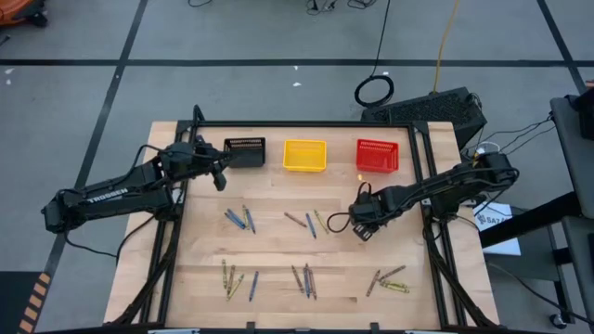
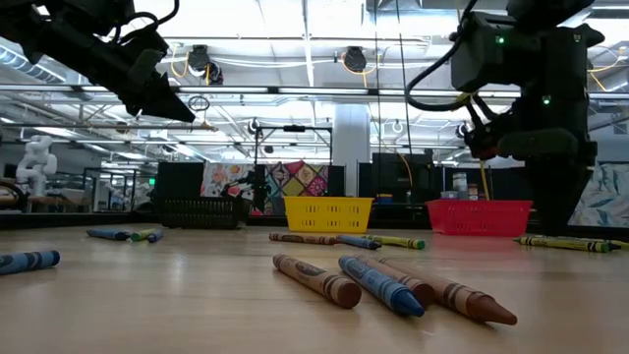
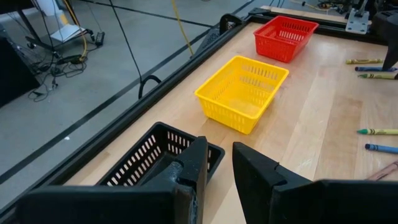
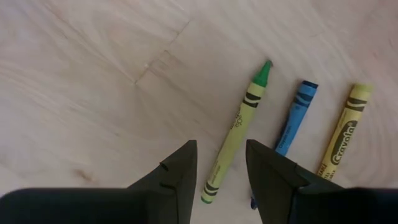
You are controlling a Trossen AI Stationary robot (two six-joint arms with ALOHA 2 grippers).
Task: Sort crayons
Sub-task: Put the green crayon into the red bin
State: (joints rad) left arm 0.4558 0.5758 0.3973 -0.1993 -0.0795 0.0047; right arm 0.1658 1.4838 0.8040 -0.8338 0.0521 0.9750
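Note:
Several crayons lie flat on the wooden table (image 1: 278, 250) in loose groups: blue and olive ones (image 1: 239, 220), brown, blue and olive ones (image 1: 306, 223), and three groups along the near side (image 1: 303, 278). My right gripper (image 4: 221, 152) is open, low over the table at right of centre (image 1: 360, 227). Its fingers stand on either side of the near end of a yellow-green crayon (image 4: 239, 121); a blue crayon (image 4: 295, 115) and a yellow one (image 4: 345, 127) lie beside it. My left gripper (image 3: 219, 152) is open and empty, raised near the black bin (image 3: 155, 155).
Three small plastic bins stand in a row along the table's far edge: black (image 1: 245, 151), yellow (image 1: 304, 155) and red (image 1: 377, 156). A dark frame (image 1: 422, 186) borders the table. Bare wood lies between the crayon groups.

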